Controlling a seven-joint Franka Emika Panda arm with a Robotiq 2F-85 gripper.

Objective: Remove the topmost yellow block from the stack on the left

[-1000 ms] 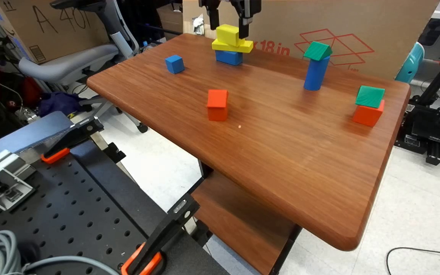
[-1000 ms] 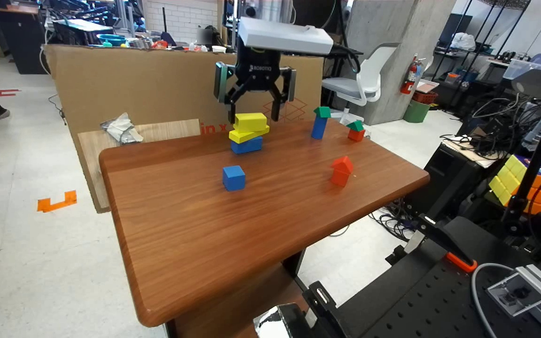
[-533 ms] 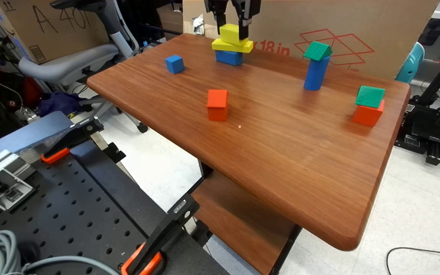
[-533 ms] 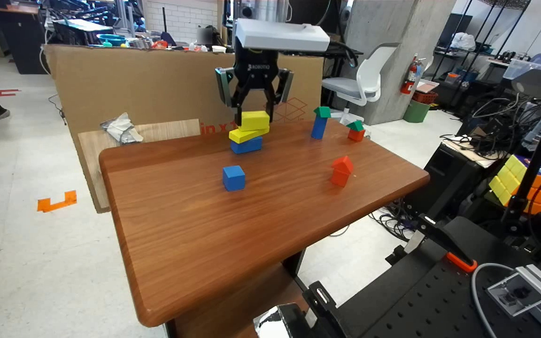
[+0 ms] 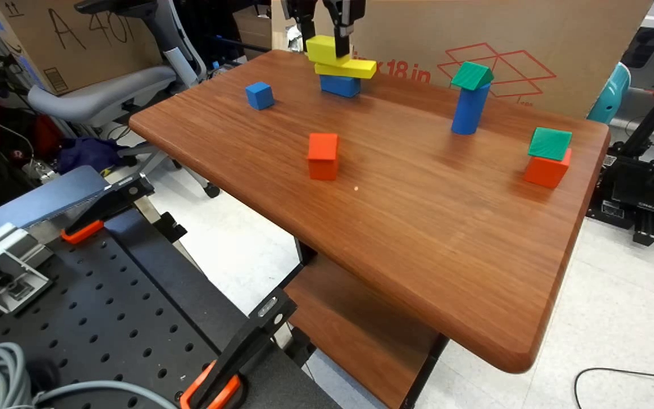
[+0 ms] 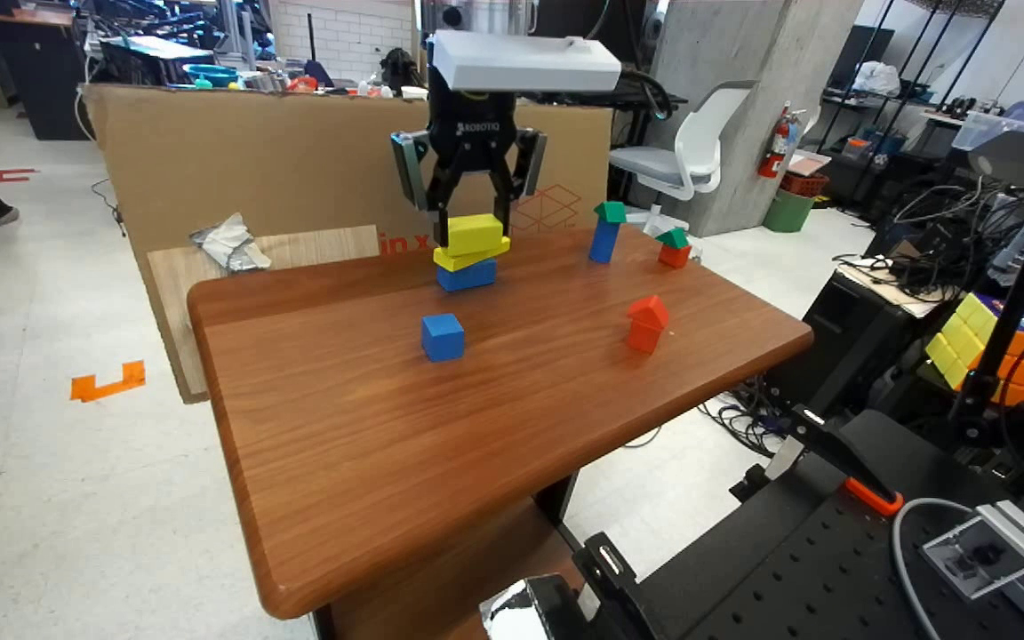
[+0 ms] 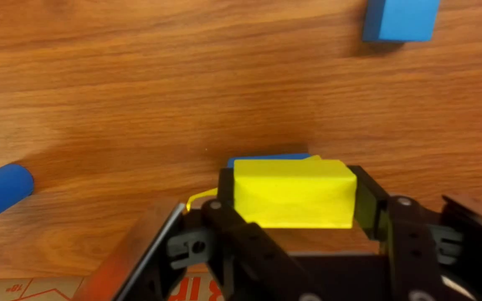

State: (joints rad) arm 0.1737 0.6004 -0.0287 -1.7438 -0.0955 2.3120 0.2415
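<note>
A: Where's the topmost yellow block [image 7: 294, 196]?
B: Top of the stack [image 6: 467, 276], far edge of the tabletop [image 5: 418, 227]. Sits toward the left of the flat yellow piece [image 5: 355, 69] in an exterior view. Lifted clear or not: can't tell.
A: And the pincer [image 6: 474, 235]?
B: Looks clamped on that block, one finger at its left end, one at its right in the wrist view.
A: Handling?
B: Guessing painted wood: light, stiff, not fragile. Smooth faces, might slip a bit.
A: Best hold?
B: Those two opposite ends. Go straight up, else it may drag the flat piece, which lies askew on the blue block [image 5: 340, 86].
A: Nearby?
B: Loose blue cube [image 6: 443, 338] nearer, blue post [image 5: 470, 109] with green top [image 5: 473, 75] off right.
</note>
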